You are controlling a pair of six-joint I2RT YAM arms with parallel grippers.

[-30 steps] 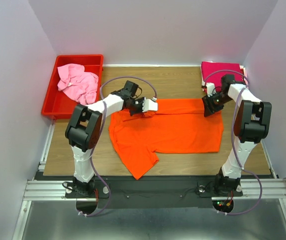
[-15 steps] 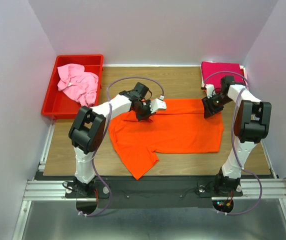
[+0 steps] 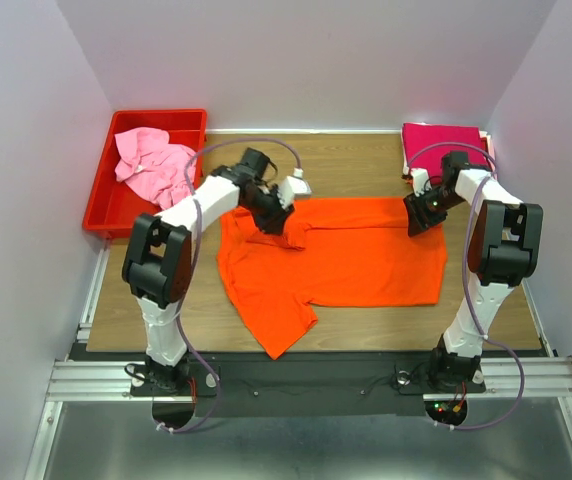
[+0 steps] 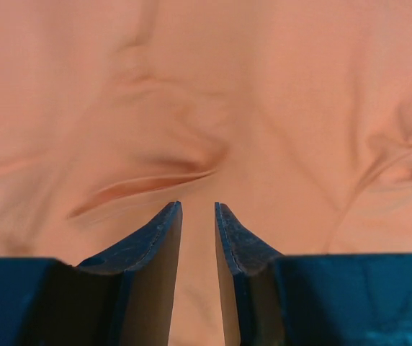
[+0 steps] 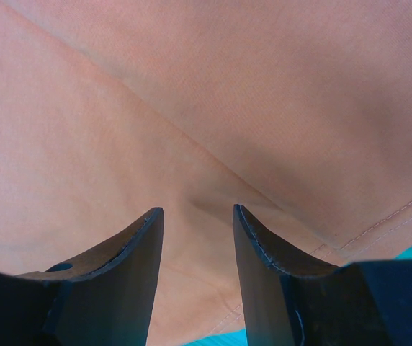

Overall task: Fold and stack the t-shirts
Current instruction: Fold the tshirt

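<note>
A bright orange t-shirt (image 3: pixel 356 260) lies spread flat across the middle of the table, one sleeve pointing toward the near edge. My left gripper (image 3: pixel 274 220) sits low over its upper left part. In the left wrist view its jaws (image 4: pixel 198 205) stand slightly open above wrinkled orange cloth (image 4: pixel 263 108), nothing pinched. My right gripper (image 3: pixel 416 215) rests at the shirt's upper right corner, open (image 5: pixel 197 209) over a hemmed fold of the cloth (image 5: pixel 263 86). A magenta t-shirt (image 3: pixel 436 140) lies folded at the back right. A light pink t-shirt (image 3: pixel 154 165) is crumpled in the bin.
The red plastic bin (image 3: pixel 101 210) stands at the back left, on the wooden table (image 3: pixel 356 165). White walls close in on the left, back and right. A metal rail (image 3: pixel 296 378) carries both arm bases at the near edge.
My left gripper was shut on the shirt's upper edge, moved right, then swung back left and opened, letting the cloth go. The right arm has not moved.
</note>
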